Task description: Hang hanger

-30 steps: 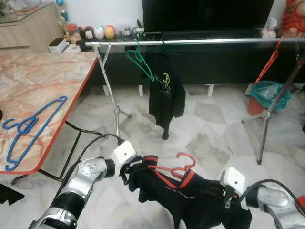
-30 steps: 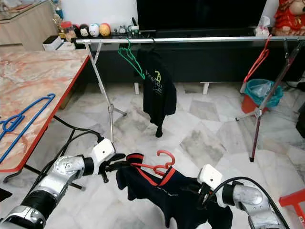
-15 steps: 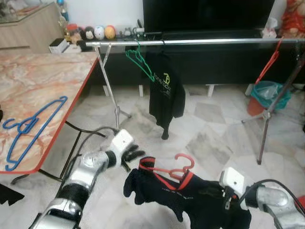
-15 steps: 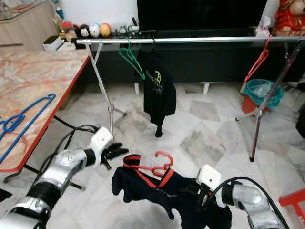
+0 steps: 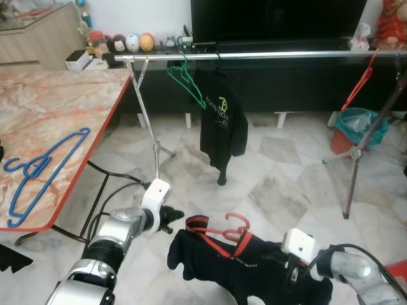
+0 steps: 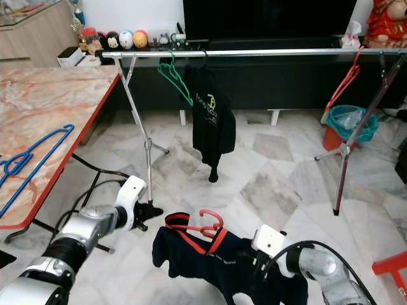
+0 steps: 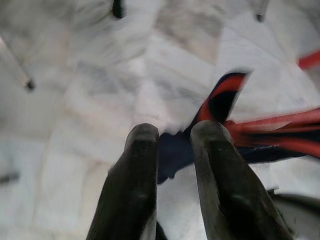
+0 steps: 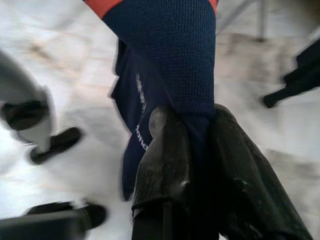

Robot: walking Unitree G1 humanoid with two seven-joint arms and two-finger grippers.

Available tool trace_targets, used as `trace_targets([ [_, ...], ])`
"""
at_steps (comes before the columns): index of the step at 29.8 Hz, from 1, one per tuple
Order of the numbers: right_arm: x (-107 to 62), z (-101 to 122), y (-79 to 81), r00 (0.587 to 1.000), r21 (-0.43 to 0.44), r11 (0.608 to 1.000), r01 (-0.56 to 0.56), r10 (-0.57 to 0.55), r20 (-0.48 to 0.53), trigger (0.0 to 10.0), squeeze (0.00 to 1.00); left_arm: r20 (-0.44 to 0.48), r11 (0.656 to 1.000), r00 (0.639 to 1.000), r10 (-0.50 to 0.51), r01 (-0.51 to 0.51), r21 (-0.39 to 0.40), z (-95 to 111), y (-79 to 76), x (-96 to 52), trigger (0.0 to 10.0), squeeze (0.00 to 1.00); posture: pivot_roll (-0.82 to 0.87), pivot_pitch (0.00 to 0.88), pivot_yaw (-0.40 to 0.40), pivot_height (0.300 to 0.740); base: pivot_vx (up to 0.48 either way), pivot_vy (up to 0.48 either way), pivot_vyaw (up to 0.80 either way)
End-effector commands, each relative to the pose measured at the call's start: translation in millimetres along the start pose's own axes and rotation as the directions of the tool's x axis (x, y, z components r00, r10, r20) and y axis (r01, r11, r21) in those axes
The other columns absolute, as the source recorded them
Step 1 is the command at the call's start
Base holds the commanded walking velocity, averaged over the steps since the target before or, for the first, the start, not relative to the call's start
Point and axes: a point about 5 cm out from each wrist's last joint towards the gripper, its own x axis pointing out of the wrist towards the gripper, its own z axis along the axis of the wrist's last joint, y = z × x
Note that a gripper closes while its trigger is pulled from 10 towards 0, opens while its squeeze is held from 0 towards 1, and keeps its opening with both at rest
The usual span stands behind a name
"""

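Right gripper (image 8: 192,125): clenched on a fold of the navy shirt (image 5: 254,264), near right of the scene; the wrist view shows the knit pinched between both fingers.
Left gripper (image 7: 175,137): empty, its fingers a little apart, just left of the shirt and not touching it.
Red hanger (image 5: 230,227): threaded through the shirt's red-trimmed collar, hook standing up, low over the marble floor (image 5: 286,184).
Hidden: the hanger's shoulders lie inside the shirt; the right gripper's fingers are buried in cloth in the head views; both wrist views are blurred.
Change: a second ago the left gripper held the shirt's left edge; now it has let go and drawn back, and that edge droops.
Writing: small white lettering on the navy shirt, too blurred to read; a yellow-green logo on the black shirt (image 5: 222,124), also unreadable.
Rail (image 5: 267,56): far across the scene, carrying a green hanger (image 5: 186,79), the black shirt and another red hanger (image 5: 360,82).
Table (image 5: 57,108): left, a blue hanger (image 5: 44,168) lying on it.
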Motion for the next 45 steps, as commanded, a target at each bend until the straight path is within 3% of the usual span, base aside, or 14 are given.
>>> trace_targets([
  [1, 3.4, 10, -6.7, 0.998, -0.046, 0.998, 0.043, -0.041, 0.037, 10.0, 0.0, 0.011, 0.997, 0.999, 0.053, -0.052, -0.051, 7, 7.0, -2.0, 10.0, 1.0, -0.07, 0.0, 0.053, 0.74, 0.0, 0.0, 0.0],
  [4, 7.5, 16, -6.0, 0.994, -0.079, 0.994, 0.082, -0.076, 0.074, 10.0, 0.0, 0.038, 0.981, 0.996, 0.084, -0.076, -0.176, 13, 8.3, -1.5, 10.0, 1.0, -0.07, 0.0, 0.054, 0.74, 0.0, 0.0, 0.0],
  [7, 10.0, 19, -3.0, 0.992, -0.073, 0.994, 0.079, -0.071, 0.1, 10.0, 0.0, 0.066, 0.972, 0.991, 0.114, -0.098, -0.212, 18, 10.0, -1.8, 10.0, 1.0, -0.07, 0.0, 0.054, 0.74, 0.0, 0.0, 0.0],
  [8, 10.7, 20, -1.4, 0.992, -0.071, 0.995, 0.068, -0.06, 0.107, 10.0, 0.0, 0.077, 0.969, 0.99, 0.117, -0.097, -0.229, 21, 10.4, -1.7, 10.0, 0.0, -0.07, 0.0, 0.054, 0.74, 0.0, 0.0, 0.0],
  [13, 12.6, 19, 3.9, 0.993, -0.082, 0.996, 0.035, -0.026, 0.112, 10.0, 0.0, 0.113, 0.959, 0.988, 0.108, -0.073, -0.274, 30, 7.8, -0.8, 10.0, 0.0, -0.07, 0.0, 0.054, 0.74, 0.0, 0.0, 0.0],
  [19, 13.8, 20, 6.8, 0.994, -0.098, 0.995, 0.011, 0.0, 0.113, 10.0, 0.0, 0.081, 0.962, 0.993, 0.091, -0.066, -0.265, 28, 3.3, 1.7, 10.0, 0.0, -0.07, 0.0, 0.051, 0.74, 0.0, 0.0, 0.0],
  [20, 14.1, 20, 7.0, 0.993, -0.1, 0.995, 0.01, 0.002, 0.114, 10.0, 0.0, 0.074, 0.96, 0.992, 0.1, -0.077, -0.268, 27, 3.7, 1.8, 10.0, 1.0, -0.08, 0.0, 0.052, 0.74, 0.0, 0.0, 0.0],
  [28, 15.2, 20, 9.0, 0.994, -0.11, 0.994, -0.009, 0.021, 0.109, 10.0, 0.0, 0.025, 0.945, 0.984, 0.176, -0.162, -0.285, 22, 11.6, 0.2, 10.0, 1.0, -0.07, 0.0, 0.051, 0.74, 0.0, 0.0, 0.0],
  [29, 15.6, 20, 9.4, 0.994, -0.113, 0.994, -0.011, 0.023, 0.109, 10.0, 0.0, 0.014, 0.943, 0.983, 0.181, -0.169, -0.287, 21, 12.6, -0.1, 10.0, 0.0, -0.07, 0.0, 0.052, 0.74, 0.0, 0.0, 0.0],
  [34, 16.6, 21, 10.5, 0.994, -0.121, 0.992, -0.02, 0.033, 0.107, 10.0, 0.0, -0.018, 0.945, 0.987, 0.16, -0.158, -0.287, 17, 11.3, 0.5, 10.0, 0.0, -0.07, 0.0, 0.052, 0.74, 0.0, 0.0, 0.0],
  [40, 17.2, 21, 11.3, 0.994, -0.127, 0.992, -0.026, 0.039, 0.102, 10.0, 0.0, -0.041, 0.976, 0.999, 0.036, -0.044, -0.215, 15, -3.3, 4.7, 10.0, 0.0, -0.07, 0.0, 0.055, 0.74, 0.0, 0.0, 0.0],
  [45, 17.7, 21, 12.1, 0.994, -0.13, 0.991, -0.029, 0.042, 0.101, 10.0, 0.0, -0.053, 0.977, 0.998, 0.024, -0.035, -0.211, 13, -5.8, 5.7, 10.0, 0.0, -0.07, 0.0, 0.057, 0.74, 0.0, 0.0, 0.0],
])
